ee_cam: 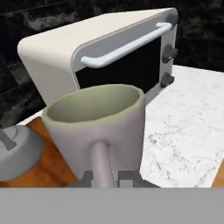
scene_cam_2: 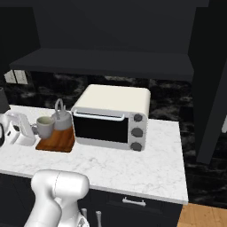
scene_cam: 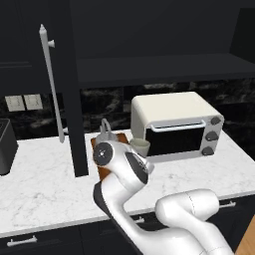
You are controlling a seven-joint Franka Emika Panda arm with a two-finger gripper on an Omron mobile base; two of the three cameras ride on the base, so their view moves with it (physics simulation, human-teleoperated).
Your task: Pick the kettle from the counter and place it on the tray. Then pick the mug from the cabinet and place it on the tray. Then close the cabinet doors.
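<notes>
End effector [ee_cam: 107, 178] clamped on handle of mug [ee_cam: 98, 127], still held up over tray [scene_cam_2: 56, 141] in front of kettle. Cabinet doors [scene_cam: 69, 84] ajar, awaiting closing.

1. A black, marble-veined backsplash [scene_cam_2: 173, 95] runs along the wall behind the worktop.
2. Two pale wall switch plates [scene_cam: 23, 102] sit side by side on that wall, far left.
3. A cream toaster oven [scene_cam: 177, 125] with a dark glass door, silver bar handle and three dark knobs stands against the backsplash.
4. A dark boxy appliance [scene_cam: 6, 145] sits at the left edge.
5. Warm wooden floor [scene_cam_2: 203, 216] shows at the lower right.
</notes>
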